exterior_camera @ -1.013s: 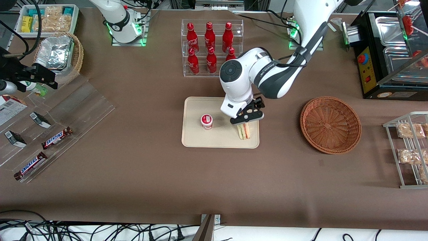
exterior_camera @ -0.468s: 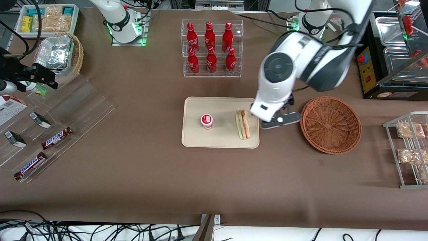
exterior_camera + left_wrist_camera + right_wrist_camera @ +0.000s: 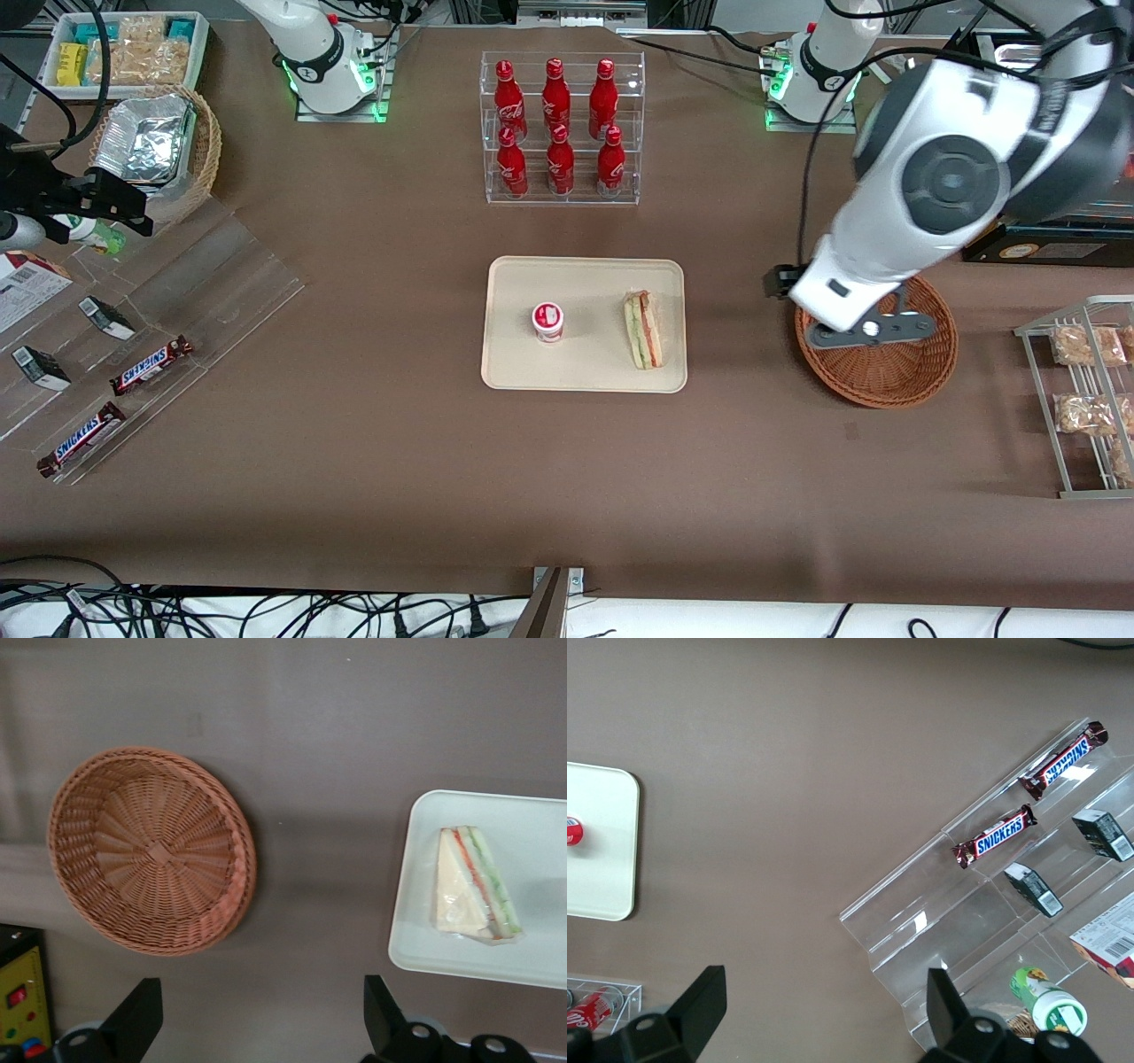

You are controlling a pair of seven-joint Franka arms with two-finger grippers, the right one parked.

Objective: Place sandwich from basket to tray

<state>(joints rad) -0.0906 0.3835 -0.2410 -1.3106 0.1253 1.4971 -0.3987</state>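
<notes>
The sandwich (image 3: pixel 644 330), a clear-wrapped white wedge with green and red filling, lies flat on the cream tray (image 3: pixel 585 288), beside a small white cup with a red lid (image 3: pixel 548 321). The reddish-brown wicker basket (image 3: pixel 886 379) sits empty toward the working arm's end of the table, partly covered by the arm. My left gripper (image 3: pixel 873 330) hangs above the basket, well apart from the tray. The left wrist view shows its fingers (image 3: pixel 135 1020) wide apart and holding nothing, the gripper (image 3: pixel 257 1028) over bare table between the basket (image 3: pixel 151 850) and the tray (image 3: pixel 540 957) with the sandwich (image 3: pixel 474 886).
A clear rack of red cola bottles (image 3: pixel 556 124) stands farther from the camera than the tray. A wire rack of bagged snacks (image 3: pixel 1085 394) and a black appliance (image 3: pixel 983 213) flank the basket. Acrylic steps with Snickers bars (image 3: pixel 133 368) lie toward the parked arm's end.
The sandwich still lies flat on the tray. The arm rose and swung from the tray to above the basket.
</notes>
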